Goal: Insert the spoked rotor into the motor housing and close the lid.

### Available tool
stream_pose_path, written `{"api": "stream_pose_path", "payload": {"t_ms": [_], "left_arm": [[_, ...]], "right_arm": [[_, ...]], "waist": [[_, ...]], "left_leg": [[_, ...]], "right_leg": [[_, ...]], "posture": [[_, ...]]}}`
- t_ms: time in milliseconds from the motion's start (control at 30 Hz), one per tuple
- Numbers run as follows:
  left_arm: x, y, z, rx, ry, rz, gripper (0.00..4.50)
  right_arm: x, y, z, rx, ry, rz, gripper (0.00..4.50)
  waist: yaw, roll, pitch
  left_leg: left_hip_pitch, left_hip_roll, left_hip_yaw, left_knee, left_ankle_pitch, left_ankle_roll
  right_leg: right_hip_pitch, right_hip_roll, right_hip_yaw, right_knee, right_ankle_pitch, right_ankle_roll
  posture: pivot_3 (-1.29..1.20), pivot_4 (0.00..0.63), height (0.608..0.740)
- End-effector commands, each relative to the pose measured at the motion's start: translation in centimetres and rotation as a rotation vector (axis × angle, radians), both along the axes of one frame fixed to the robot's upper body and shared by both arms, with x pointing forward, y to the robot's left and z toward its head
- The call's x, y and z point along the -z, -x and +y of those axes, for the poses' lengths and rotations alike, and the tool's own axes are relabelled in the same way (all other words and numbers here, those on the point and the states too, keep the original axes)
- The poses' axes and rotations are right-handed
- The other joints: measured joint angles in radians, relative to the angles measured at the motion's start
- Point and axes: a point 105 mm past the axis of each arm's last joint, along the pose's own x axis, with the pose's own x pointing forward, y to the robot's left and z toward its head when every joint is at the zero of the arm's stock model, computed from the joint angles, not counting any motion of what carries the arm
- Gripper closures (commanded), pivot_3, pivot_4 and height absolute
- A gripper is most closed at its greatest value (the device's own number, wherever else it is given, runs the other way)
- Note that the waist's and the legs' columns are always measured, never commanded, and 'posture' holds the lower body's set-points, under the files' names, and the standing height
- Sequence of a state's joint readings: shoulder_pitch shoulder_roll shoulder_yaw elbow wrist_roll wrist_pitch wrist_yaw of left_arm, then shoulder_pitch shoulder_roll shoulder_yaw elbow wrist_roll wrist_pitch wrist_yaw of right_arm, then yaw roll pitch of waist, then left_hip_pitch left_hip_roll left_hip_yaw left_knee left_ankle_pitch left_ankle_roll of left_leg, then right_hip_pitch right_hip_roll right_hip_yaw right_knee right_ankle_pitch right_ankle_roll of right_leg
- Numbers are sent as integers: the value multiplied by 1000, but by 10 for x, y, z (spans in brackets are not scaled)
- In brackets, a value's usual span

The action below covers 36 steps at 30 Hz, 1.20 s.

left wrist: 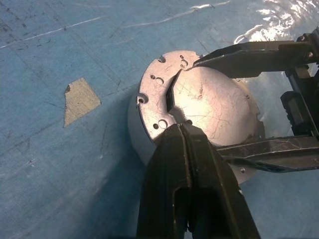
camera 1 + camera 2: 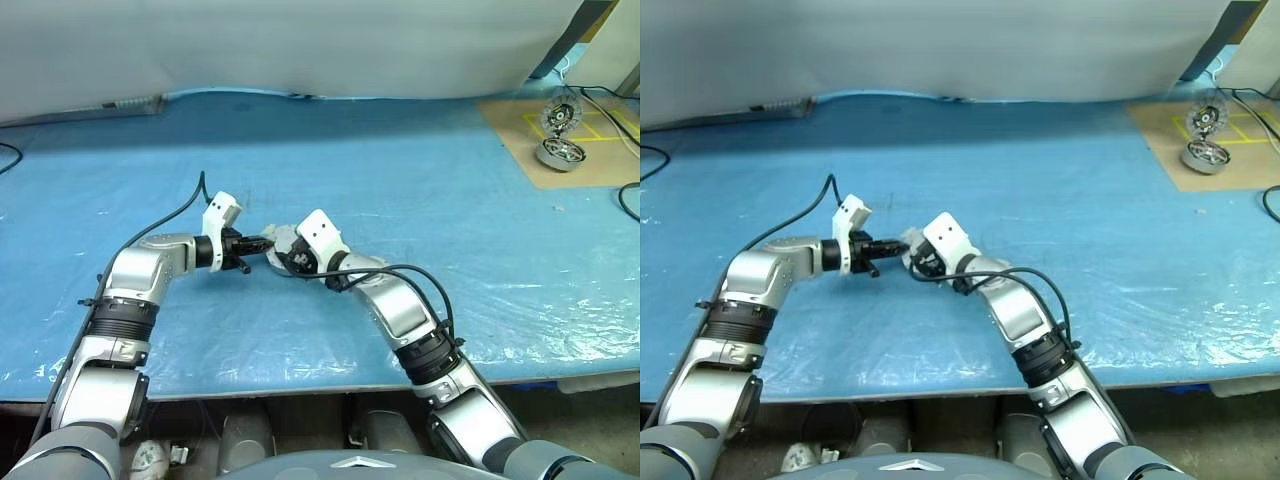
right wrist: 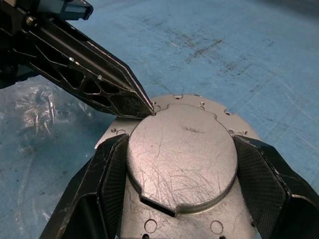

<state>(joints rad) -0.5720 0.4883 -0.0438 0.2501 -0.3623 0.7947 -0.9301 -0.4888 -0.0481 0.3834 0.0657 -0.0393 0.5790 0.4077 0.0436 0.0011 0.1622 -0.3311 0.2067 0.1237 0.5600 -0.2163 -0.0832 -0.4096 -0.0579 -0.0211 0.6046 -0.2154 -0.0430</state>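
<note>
From the head views, the left gripper (image 2: 262,242) and right gripper (image 2: 283,250) met over the blue table (image 2: 420,200), and the small grey thing between them was probably the motor housing (image 2: 280,240). In the left wrist view, the left jaws were pressed together, tips touching the plain grey lid (image 1: 214,107). In the right wrist view, the right jaws stood apart, opening on top of the motor housing, the lid lying flat between them.
</note>
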Motion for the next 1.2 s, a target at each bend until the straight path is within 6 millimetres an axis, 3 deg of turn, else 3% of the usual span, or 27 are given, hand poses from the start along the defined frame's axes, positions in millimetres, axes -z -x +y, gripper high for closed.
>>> {"api": "stream_pose_path", "payload": {"t_ms": [33, 133, 333, 467, 667, 800, 1033, 1200], "left_arm": [[27, 12, -17, 58, -47, 80, 4500], [30, 11, -19, 46, -49, 82, 4500], [30, 10, -16, 32, -63, 77, 4500], [30, 9, -14, 28, -66, 75, 4500], [30, 10, -18, 33, -61, 72, 4500], [30, 9, -18, 34, -57, 68, 4500], [29, 7, -20, 27, -47, 61, 4500], [31, 7, -17, 10, -47, 64, 4500]], "right_arm": [[29, 4, -7, 28, 51, 92, 827], [29, 4, -9, 38, 40, 96, 27], [12, 3, -23, 98, -57, 76, 27], [2, 14, -28, 91, -151, 83, 27], [-18, 16, -53, 206, -405, 173, 27], [-18, 21, -66, 279, -565, 302, 27], [-14, 27, -61, 275, -734, 505, 27], [-22, 25, -47, 234, -907, 633, 27]], "waist": [[0, 1, 0], [7, 4, -2], [26, 4, -2], [29, 4, -2], [29, 4, -2], [29, 4, -2], [31, 5, -2], [30, 6, -2]], "left_leg": [[0, 0, 0, 0, 0, 0], [0, -1, 0, -2, 0, 0], [-1, -2, 0, -5, 0, 0], [-1, -2, 0, -11, 0, 0], [-3, -3, 0, -15, 0, 0], [-2, -2, 0, -17, 0, 0], [-2, -3, 0, -17, 0, 0], [-2, -3, 0, -17, 0, 0]], "right_leg": [[0, 0, 0, 0, 0, 0], [1, -1, 0, -1, -1, 1], [3, -4, -1, -5, -2, 3], [3, -4, -2, -9, 1, -1], [4, -3, -4, -17, 1, -2], [4, -3, -5, -17, 1, -2], [4, -3, -5, -18, 1, -2], [4, -3, -5, -17, 1, -2]], "posture": [[0, 150, 740], [0, 150, 740], [0, 150, 740], [0, 150, 740], [0, 150, 740], [0, 150, 740], [0, 150, 740], [0, 150, 740]]}}
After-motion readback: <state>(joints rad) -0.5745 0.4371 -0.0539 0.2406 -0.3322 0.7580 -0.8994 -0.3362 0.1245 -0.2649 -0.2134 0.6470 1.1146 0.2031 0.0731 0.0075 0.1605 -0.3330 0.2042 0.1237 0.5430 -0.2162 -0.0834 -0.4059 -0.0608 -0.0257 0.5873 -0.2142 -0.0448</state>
